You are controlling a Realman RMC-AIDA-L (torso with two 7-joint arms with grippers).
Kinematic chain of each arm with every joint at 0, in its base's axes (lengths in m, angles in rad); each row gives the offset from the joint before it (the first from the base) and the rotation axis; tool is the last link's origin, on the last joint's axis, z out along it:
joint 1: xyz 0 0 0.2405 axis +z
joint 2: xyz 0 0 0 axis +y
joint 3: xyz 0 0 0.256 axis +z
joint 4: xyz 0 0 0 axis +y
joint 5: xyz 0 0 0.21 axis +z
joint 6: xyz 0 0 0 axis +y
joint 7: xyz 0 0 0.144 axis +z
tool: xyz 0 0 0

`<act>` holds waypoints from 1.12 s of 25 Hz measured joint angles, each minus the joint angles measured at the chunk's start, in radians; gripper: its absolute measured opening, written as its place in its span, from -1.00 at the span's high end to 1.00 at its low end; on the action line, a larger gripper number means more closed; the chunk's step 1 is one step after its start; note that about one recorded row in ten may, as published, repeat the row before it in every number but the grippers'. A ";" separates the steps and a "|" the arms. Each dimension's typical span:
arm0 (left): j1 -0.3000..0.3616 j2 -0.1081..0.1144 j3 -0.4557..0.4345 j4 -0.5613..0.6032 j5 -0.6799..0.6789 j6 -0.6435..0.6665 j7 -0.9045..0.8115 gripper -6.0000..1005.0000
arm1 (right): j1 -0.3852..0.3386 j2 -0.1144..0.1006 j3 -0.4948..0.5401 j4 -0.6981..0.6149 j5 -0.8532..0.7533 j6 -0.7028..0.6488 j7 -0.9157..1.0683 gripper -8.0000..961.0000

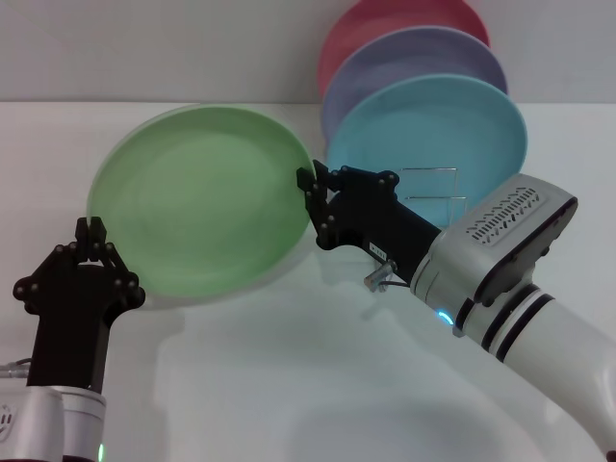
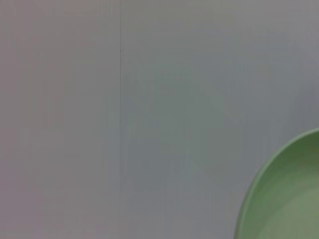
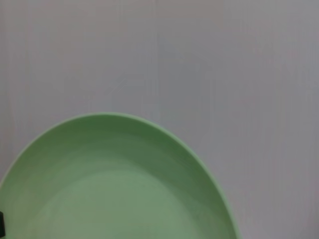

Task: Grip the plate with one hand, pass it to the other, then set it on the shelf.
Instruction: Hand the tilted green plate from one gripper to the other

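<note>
The light green plate (image 1: 197, 197) is lifted off the table and tilted toward me. My left gripper (image 1: 93, 227) is shut on its lower left rim. My right gripper (image 1: 315, 204) is at the plate's right rim, reaching in from the right. The plate's rim shows in a corner of the left wrist view (image 2: 284, 194), and the plate fills the lower part of the right wrist view (image 3: 109, 179). The silver wire shelf (image 1: 435, 189) stands behind my right gripper and is partly hidden by it.
A turquoise plate (image 1: 433, 125), a lavender plate (image 1: 414, 53) and a pink plate (image 1: 385, 24) stand upright in the shelf at the back right. The white table (image 1: 289, 366) lies below, with the plate's shadow on it.
</note>
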 joint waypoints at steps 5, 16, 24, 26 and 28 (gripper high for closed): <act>-0.003 0.000 0.000 -0.001 -0.002 0.000 0.000 0.85 | 0.000 0.000 0.000 0.000 0.000 0.000 0.000 0.75; -0.004 0.000 0.000 -0.002 -0.003 0.000 0.000 0.85 | 0.000 0.000 0.000 0.000 0.000 0.002 0.000 0.80; -0.004 0.000 0.000 -0.002 -0.003 0.000 0.000 0.84 | 0.000 0.000 0.000 0.000 0.000 0.002 0.000 0.87; -0.004 0.000 0.000 -0.002 -0.003 0.000 0.000 0.84 | 0.000 0.000 0.000 0.000 0.000 0.002 0.000 0.88; -0.004 0.000 0.000 -0.003 -0.003 0.000 0.000 0.84 | 0.000 0.000 0.000 0.000 0.000 0.001 0.000 0.89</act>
